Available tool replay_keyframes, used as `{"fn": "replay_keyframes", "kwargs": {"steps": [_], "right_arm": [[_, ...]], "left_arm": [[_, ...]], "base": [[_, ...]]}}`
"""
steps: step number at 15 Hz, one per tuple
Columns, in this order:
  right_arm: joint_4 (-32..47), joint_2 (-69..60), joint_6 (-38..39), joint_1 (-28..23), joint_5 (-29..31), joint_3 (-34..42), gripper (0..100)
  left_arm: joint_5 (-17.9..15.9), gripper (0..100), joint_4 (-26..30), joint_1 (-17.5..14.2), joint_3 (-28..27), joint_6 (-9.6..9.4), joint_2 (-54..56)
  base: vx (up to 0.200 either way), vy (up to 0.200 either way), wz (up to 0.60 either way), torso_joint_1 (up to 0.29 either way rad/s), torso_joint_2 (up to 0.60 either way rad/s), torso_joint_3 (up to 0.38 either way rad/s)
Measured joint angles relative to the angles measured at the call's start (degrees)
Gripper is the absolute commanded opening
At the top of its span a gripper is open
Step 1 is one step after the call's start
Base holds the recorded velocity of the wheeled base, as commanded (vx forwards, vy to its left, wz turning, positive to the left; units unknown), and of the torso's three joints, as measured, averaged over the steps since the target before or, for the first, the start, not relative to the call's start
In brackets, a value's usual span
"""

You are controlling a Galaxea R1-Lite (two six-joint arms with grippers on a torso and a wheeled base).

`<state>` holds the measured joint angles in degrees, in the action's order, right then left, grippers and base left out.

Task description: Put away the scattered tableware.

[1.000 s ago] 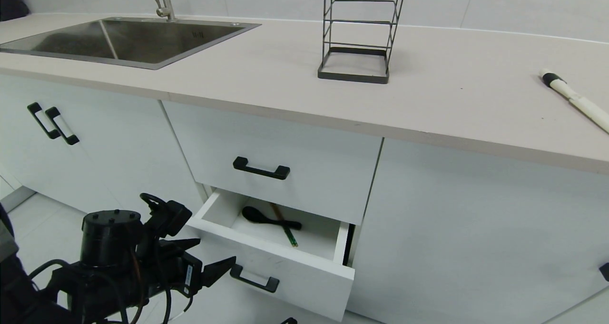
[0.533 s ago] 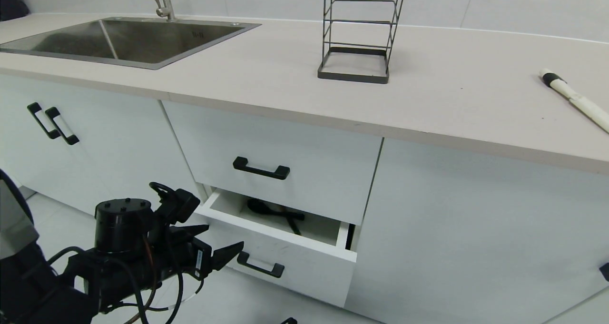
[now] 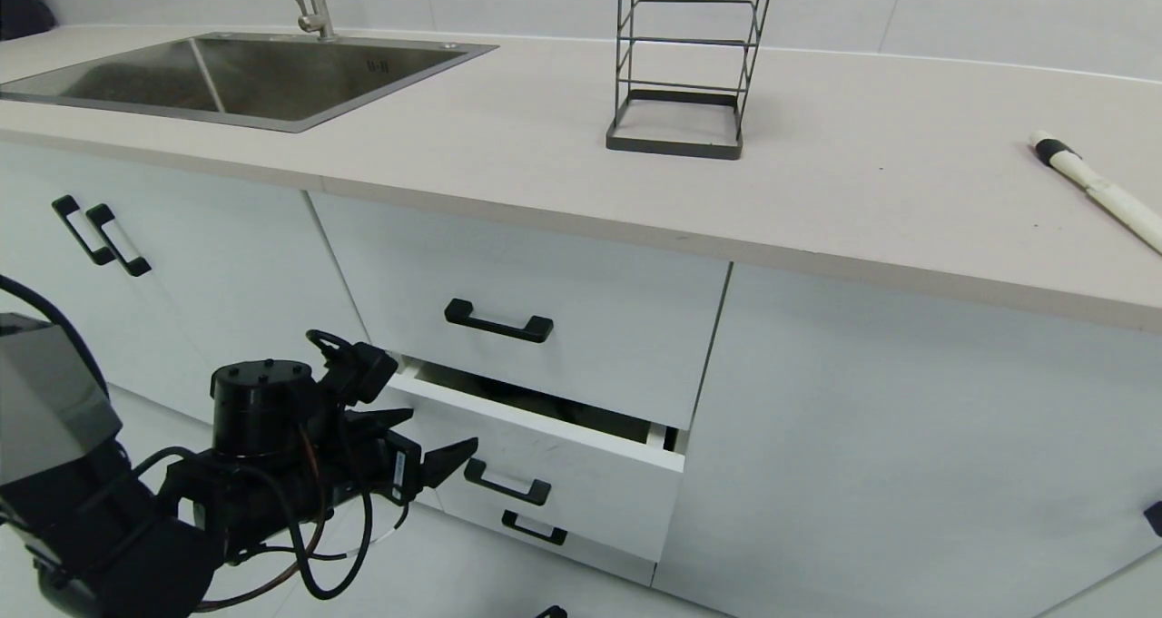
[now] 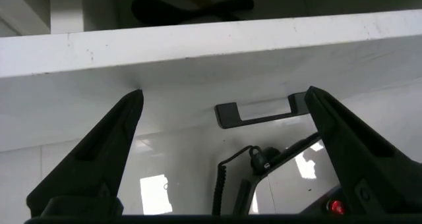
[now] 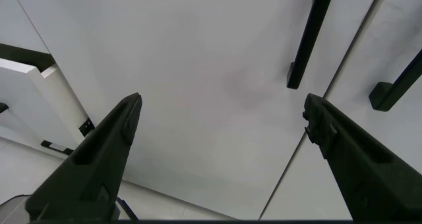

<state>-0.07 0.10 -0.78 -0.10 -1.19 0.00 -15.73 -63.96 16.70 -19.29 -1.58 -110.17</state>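
Head view puts your left claw, fingers apart, at the front of the nearly shut drawer; the black spoon lies inside. Closing looks like your step; next, push squarely until flush.

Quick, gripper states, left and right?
Left gripper: open, empty, at the drawer front.
Right gripper: open, empty, facing a cabinet door.

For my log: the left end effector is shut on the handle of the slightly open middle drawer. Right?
No. The left end effector is open, fingers spread, not clamped on the handle, as the left wrist view shows. The middle drawer is slightly open.
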Motion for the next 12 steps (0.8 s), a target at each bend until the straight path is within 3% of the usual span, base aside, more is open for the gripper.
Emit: {"fn": "replay_keyframes", "kwargs": {"steps": [12], "right_arm": [[0.0, 0.0, 0.0, 0.0, 0.0, 0.0, 100]], "left_arm": [[0.0, 100, -0.1, -0.1, -6.6, -0.11, -4.1]], "base": [[0.0, 0.0, 0.0, 0.0, 0.0, 0.0]]}}
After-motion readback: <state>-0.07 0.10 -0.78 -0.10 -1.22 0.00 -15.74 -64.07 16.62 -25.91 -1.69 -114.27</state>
